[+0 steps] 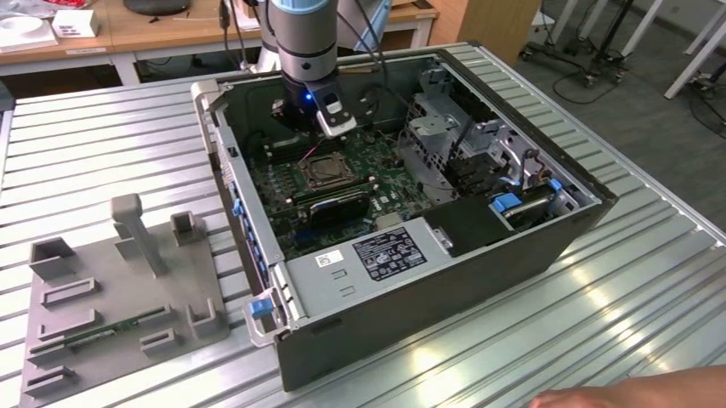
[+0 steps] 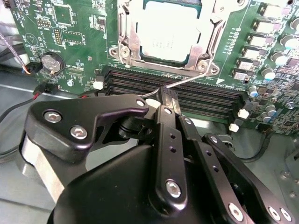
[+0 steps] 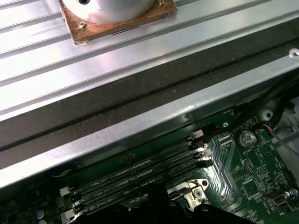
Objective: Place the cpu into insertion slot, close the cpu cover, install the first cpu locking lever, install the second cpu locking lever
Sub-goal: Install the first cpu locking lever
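— Cpu count, and where does it sit?
— One cpu (image 2: pixel 168 35), flat in the insertion slot (image 1: pixel 323 172). Its silver top shows through the cut-out of the one cpu cover (image 2: pixel 128 42), which lies closed over it.
— And the gripper?
— One gripper (image 2: pixel 166 99), just beside the socket's corner. Its two fingers (image 2: pixel 161 140) are drawn together beside the end of one thin locking lever (image 2: pixel 187 82), which slants out from that corner.
— How many memory slots (image 2: pixel 196 95)?
— Four long black ones, side by side next to the socket. One coin battery (image 2: pixel 50 63) sits on the green board (image 2: pixel 79 42) nearby.
— Further out?
— One open computer case (image 1: pixel 477 255) on a ribbed metal table (image 1: pixel 590 340), with one arm (image 1: pixel 304 42) reaching down into it. One grey fixture (image 1: pixel 114 289) lies on the exterior view's left, and one person's hand (image 1: pixel 635 396) is at the table's near edge.
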`<action>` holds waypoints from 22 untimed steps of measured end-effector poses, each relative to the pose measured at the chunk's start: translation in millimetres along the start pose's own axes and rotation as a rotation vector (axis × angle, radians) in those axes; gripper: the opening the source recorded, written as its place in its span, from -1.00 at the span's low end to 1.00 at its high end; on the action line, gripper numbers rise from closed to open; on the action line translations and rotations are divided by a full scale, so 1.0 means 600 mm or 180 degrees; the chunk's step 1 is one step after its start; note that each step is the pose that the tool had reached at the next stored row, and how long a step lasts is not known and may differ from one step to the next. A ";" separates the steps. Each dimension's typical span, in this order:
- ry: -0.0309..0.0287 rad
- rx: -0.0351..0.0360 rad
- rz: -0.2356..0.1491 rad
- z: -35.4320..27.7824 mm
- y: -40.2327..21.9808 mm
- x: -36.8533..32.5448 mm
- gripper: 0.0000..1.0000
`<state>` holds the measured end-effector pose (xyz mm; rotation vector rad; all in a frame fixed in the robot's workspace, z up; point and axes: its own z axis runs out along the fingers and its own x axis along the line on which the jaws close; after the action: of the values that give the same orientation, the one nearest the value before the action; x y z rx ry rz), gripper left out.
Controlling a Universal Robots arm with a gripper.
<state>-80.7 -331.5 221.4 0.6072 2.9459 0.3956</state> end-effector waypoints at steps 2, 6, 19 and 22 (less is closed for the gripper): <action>0.0000 -0.0001 0.0000 0.000 0.000 0.000 -0.79; 0.0001 -0.0004 0.0000 0.001 0.001 0.000 -0.79; 0.0008 -0.0019 0.0003 0.001 0.002 0.000 -0.79; 0.0017 -0.0042 0.0007 0.001 0.002 0.000 -0.79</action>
<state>-80.1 -330.1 221.3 0.6090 2.9454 0.4170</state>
